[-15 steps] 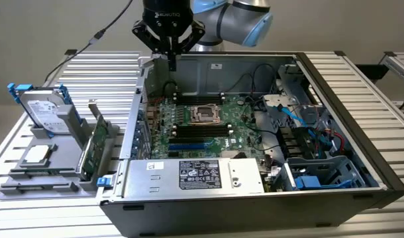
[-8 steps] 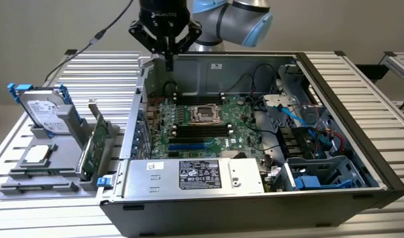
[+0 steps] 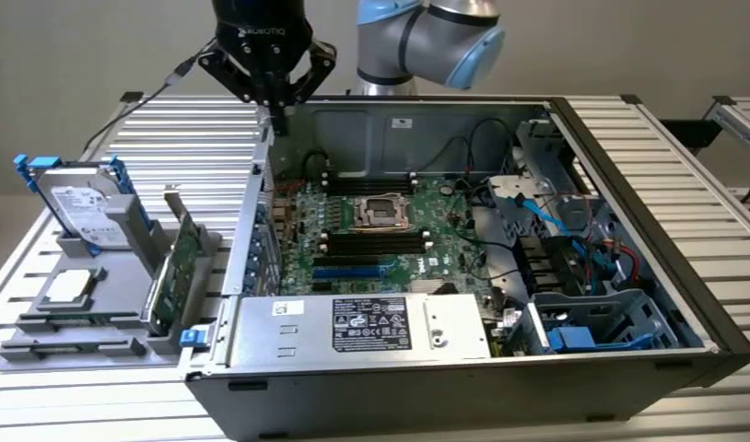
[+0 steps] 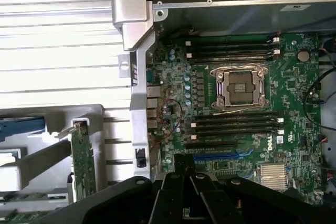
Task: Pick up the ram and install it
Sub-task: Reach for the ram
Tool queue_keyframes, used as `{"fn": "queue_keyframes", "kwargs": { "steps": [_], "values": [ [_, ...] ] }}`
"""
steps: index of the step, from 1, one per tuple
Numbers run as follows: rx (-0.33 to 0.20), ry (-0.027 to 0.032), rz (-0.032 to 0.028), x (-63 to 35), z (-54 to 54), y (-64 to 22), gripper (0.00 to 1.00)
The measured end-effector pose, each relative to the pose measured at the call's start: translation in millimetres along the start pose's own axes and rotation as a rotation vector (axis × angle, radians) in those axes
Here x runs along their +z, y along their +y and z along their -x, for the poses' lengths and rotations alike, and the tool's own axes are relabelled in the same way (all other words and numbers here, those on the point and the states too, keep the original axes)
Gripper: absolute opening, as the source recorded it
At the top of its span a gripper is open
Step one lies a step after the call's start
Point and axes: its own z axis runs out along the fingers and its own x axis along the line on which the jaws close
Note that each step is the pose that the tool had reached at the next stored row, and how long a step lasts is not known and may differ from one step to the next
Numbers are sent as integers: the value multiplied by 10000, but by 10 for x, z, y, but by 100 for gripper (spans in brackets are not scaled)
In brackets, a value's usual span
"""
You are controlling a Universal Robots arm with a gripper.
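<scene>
Exterior view: seeing the tool point(image 3: 275, 112) pinched shut with nothing between the fingers, hanging over the computer case point(image 3: 621, 230) wall at 11 o'clock of the motherboard point(image 3: 375, 244). Taking as the ram point(image 3: 80, 322) the thin green strip lying low in a slot of the grey holder point(image 3: 68, 352) on the counter point(image 3: 166, 129). Placed at 8 o'clock from the tool and well apart from it, at 6 o'clock of the hard drive point(image 3: 87, 207) and 8 o'clock of the upright expansion card point(image 3: 176, 267). Not yet picked. Judging handling: light, stiff, thin, probably brittle under twist, with smooth and likely slippery faces. Best taken across the two flat faces near mid-length, on the upper edge, off the contact edge. Avoid an off-centre grip: risk of pivoting. Exact seating in the slot too small to tell.
</scene>
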Motion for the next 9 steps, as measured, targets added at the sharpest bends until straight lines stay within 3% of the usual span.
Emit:
{"fn": "queue_keyframes", "kwargs": {
  "steps": [9],
  "values": [
    [0,0,0,13,-403,-101,11]
  ]
}}
